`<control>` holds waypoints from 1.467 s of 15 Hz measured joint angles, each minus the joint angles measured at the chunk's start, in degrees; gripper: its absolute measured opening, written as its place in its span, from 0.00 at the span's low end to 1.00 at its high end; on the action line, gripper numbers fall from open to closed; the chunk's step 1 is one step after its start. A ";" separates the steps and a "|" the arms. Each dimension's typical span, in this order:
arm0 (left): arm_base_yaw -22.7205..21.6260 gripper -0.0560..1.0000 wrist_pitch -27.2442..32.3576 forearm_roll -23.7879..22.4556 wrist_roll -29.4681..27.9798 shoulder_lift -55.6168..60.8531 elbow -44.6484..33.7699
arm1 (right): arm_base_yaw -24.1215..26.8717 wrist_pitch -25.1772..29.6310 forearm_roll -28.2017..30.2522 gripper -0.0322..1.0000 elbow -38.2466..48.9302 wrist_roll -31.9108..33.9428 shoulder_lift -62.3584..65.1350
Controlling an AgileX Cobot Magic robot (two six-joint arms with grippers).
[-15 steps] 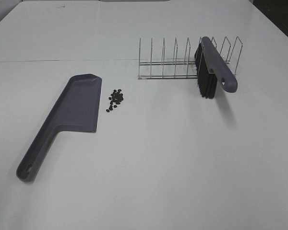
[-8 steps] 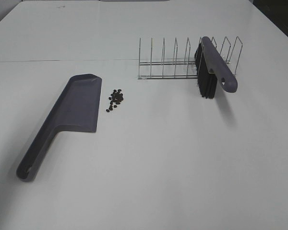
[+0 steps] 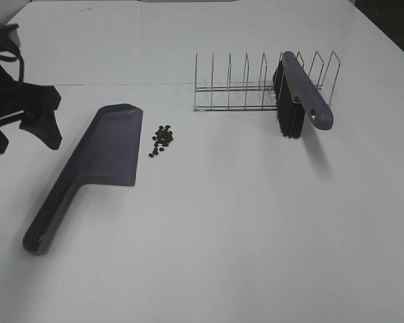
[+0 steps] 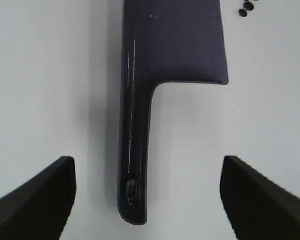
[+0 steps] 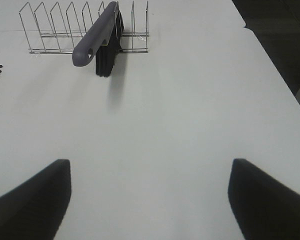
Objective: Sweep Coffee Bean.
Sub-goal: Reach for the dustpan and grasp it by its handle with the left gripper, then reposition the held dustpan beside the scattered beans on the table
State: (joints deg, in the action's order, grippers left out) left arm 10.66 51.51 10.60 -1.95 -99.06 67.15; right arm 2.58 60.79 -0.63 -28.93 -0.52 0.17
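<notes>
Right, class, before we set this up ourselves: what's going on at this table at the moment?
Nothing is held yet. The left gripper is open, and its wrist view shows its fingers either side of the dustpan handle, not gripping it. The right gripper is open above the table, well short of the brush, which stands in the wire rack. The coffee beans lie in a small pile beside the dustpan, none in it.

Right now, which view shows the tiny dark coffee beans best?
Exterior high: the whole cluster of tiny dark coffee beans lies beside the grey-purple dustpan. Both wrist views catch only a few, cut off.
</notes>
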 joint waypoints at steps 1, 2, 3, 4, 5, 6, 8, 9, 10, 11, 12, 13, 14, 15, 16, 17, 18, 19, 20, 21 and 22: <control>0.40 0.76 0.06 -0.34 0.00 -2.86 0.00 | 0.00 0.00 0.00 0.76 0.00 0.00 0.00; 0.63 0.76 0.06 -0.63 -0.06 -5.33 0.00 | 0.00 0.00 0.00 0.76 0.00 0.00 0.00; 0.86 0.76 -0.17 -0.74 -0.17 -7.56 0.00 | 0.00 0.00 0.00 0.76 0.00 0.00 0.00; 1.09 0.76 -0.92 -0.80 -0.17 -9.80 0.00 | 0.00 0.00 0.00 0.76 0.00 0.00 0.00; 1.43 0.76 -1.95 -0.97 -0.17 -11.63 0.00 | 0.00 0.00 0.00 0.76 0.00 0.00 0.00; 1.60 0.76 -2.29 -1.03 -0.17 -12.32 0.00 | 0.00 0.00 0.00 0.76 0.00 0.00 0.00; 2.35 0.76 -3.32 -1.26 -0.23 -15.30 0.17 | 0.00 0.00 0.00 0.76 0.00 0.00 0.00; 2.69 0.76 -4.18 -1.38 -0.23 -16.56 0.29 | 0.00 0.00 0.00 0.76 0.00 0.00 0.00; 3.55 0.76 -6.25 -1.89 -0.29 -19.14 0.34 | 0.00 0.00 0.00 0.76 0.00 0.00 0.00; 3.72 0.76 -6.47 -2.01 -0.23 -19.42 0.52 | 0.00 0.00 0.00 0.76 0.00 0.00 0.00; 4.07 0.74 -6.47 -2.35 -0.23 -19.88 0.97 | 0.00 0.00 0.00 0.76 0.00 0.00 0.00; 4.24 0.70 -6.47 -2.69 -0.40 -20.23 1.20 | 0.00 0.00 0.00 0.76 0.00 0.00 0.00; 4.24 0.63 -6.47 -3.27 -1.66 -20.51 1.38 | 0.00 0.00 0.00 0.76 0.00 0.00 0.00; 4.24 0.50 -6.47 -3.95 -3.32 -20.57 1.38 | 0.00 0.00 0.00 0.76 0.00 0.00 0.00; 4.24 0.37 -6.25 -4.18 -4.53 -20.57 1.38 | 0.00 0.00 0.00 0.76 0.00 0.00 0.00; 4.24 0.38 -6.25 -4.18 -5.04 -20.63 1.38 | 0.00 0.00 0.00 0.76 0.00 0.00 0.00; 4.24 0.38 -6.25 -4.24 -5.33 -20.63 1.38 | 0.00 0.00 0.00 0.76 0.00 0.00 0.00; 4.24 0.38 -6.13 -4.24 -5.96 -20.63 1.43 | 0.00 0.00 0.00 0.76 0.00 0.00 0.00; 4.24 0.38 -6.02 -4.24 -6.65 -20.63 1.43 | 0.00 0.00 0.00 0.76 0.00 0.00 0.00; 4.24 0.38 -5.96 -4.24 -7.33 -20.63 1.43 | 0.00 0.00 0.00 0.76 0.00 0.00 0.00; 4.24 0.38 -5.73 -4.24 -7.79 -20.57 1.43 | 0.00 0.00 0.00 0.76 0.00 0.00 0.00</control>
State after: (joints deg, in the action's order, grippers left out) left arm 14.90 45.78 6.36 -9.74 -119.63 68.58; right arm 2.58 60.79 -0.63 -28.93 -0.52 0.17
